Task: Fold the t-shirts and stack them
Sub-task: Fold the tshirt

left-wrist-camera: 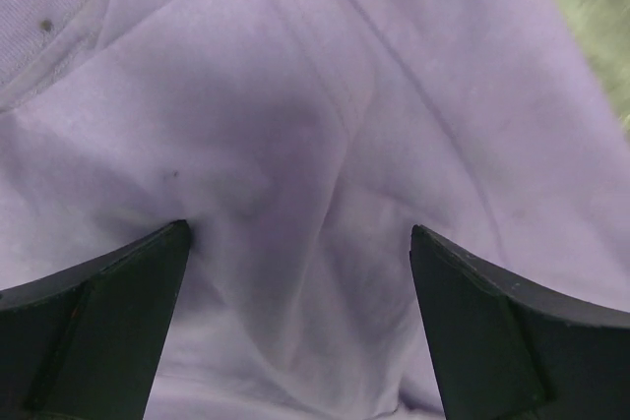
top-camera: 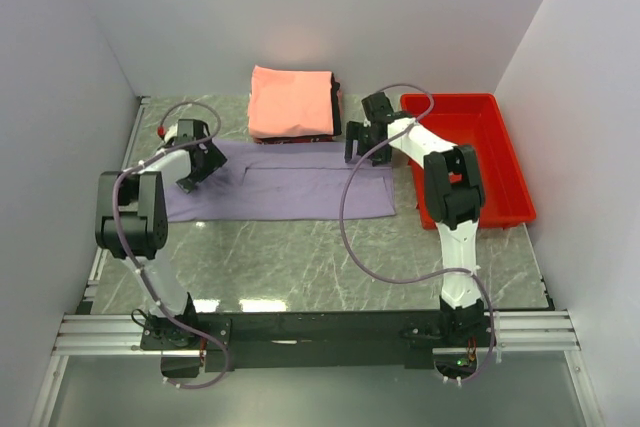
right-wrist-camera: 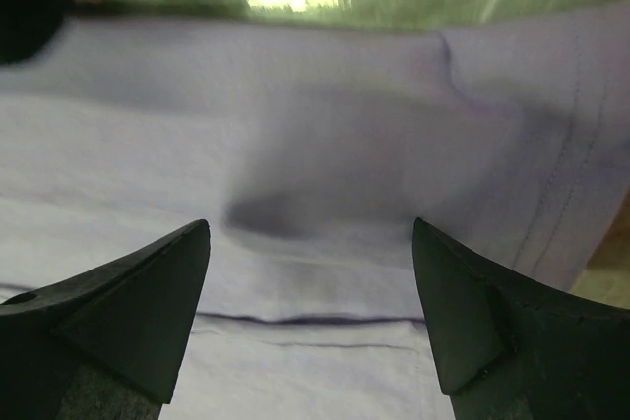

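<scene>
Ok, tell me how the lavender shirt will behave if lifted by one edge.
The lavender t-shirt will likely droop limply: it lies flat with soft creases. Thin cloth, so probably light. Pushed, it would likely bunch rather than slide on the table.

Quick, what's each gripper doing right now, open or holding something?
Left gripper: open, empty, over the lavender t-shirt.
Right gripper: open, empty, over the same shirt.
</scene>
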Robot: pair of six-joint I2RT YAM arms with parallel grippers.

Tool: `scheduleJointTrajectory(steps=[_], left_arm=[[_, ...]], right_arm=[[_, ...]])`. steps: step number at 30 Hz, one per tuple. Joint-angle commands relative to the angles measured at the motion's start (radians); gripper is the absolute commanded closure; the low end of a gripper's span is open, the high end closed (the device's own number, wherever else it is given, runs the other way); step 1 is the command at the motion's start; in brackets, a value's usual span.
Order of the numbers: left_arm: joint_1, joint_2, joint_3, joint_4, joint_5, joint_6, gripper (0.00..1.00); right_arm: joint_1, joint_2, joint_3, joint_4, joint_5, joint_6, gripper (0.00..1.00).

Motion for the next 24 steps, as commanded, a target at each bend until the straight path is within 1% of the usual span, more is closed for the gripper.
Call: scheduleJointTrajectory(steps=[1, 3, 4, 8, 9, 10, 11, 12, 13, 14, 16, 17, 18, 19, 21, 22, 24], left_arm=[[0.002, 0.060, 0.072, 0.003, -0.020, -0.020, 0.00], [0.002, 0.097, 0.109, -0.012, -0.027, -0.015, 0.01], [0.004, 0.106, 0.120, -0.018, -0.031, -0.012, 0.01], [0.004, 0.140, 0.159, -0.009, -0.021, 0.006, 0.01], [0.004, 0.152, 0.169, -0.014, -0.021, 0.006, 0.01], [0.027, 0.160, 0.179, -0.018, -0.021, 0.012, 0.01], [0.025, 0.166, 0.201, -0.017, -0.021, 0.021, 0.01], [0.027, 0.182, 0.213, -0.020, -0.027, 0.034, 0.00], [0.027, 0.189, 0.228, -0.020, -0.029, 0.043, 0.00], [0.027, 0.198, 0.256, -0.017, -0.032, 0.052, 0.01], [0.032, 0.229, 0.288, -0.023, -0.044, 0.055, 0.00], [0.032, 0.238, 0.313, -0.018, -0.038, 0.063, 0.01], [0.033, 0.260, 0.325, -0.009, -0.034, 0.072, 0.00], [0.035, 0.269, 0.337, -0.004, -0.011, 0.077, 0.01], [0.033, 0.304, 0.379, -0.001, 0.011, 0.090, 0.01], [0.035, 0.313, 0.391, 0.002, 0.020, 0.094, 0.01], [0.033, 0.333, 0.416, 0.005, 0.035, 0.098, 0.01]], right_arm=[[-0.005, -0.050, -0.055, 0.002, -0.042, -0.013, 0.10], [-0.003, -0.070, -0.112, 0.024, -0.051, -0.011, 0.11], [-0.003, -0.083, -0.176, 0.045, -0.072, -0.010, 0.10], [0.001, -0.158, -0.325, 0.093, -0.120, -0.002, 0.11], [0.015, -0.172, -0.356, 0.098, -0.120, 0.004, 0.10], [0.027, -0.190, -0.423, 0.113, -0.120, 0.004, 0.11], [0.041, -0.234, -0.460, 0.124, -0.121, 0.006, 0.11], [0.081, -0.264, -0.499, 0.137, -0.120, 0.012, 0.11], [0.101, -0.291, -0.570, 0.144, -0.118, 0.018, 0.10], [0.129, -0.346, -0.603, 0.145, -0.115, 0.026, 0.11], [0.216, -0.405, -0.695, 0.134, -0.108, 0.049, 0.11], [0.248, -0.463, -0.726, 0.139, -0.108, 0.064, 0.10], [0.320, -0.485, -0.750, 0.142, -0.144, 0.088, 0.10], [0.357, -0.515, -0.784, 0.142, -0.161, 0.099, 0.10], [0.444, -0.528, -0.798, 0.142, -0.198, 0.130, 0.10], [0.522, -0.517, -0.781, 0.141, -0.216, 0.132, 0.10], [0.598, -0.497, -0.746, 0.141, -0.238, 0.138, 0.10]])
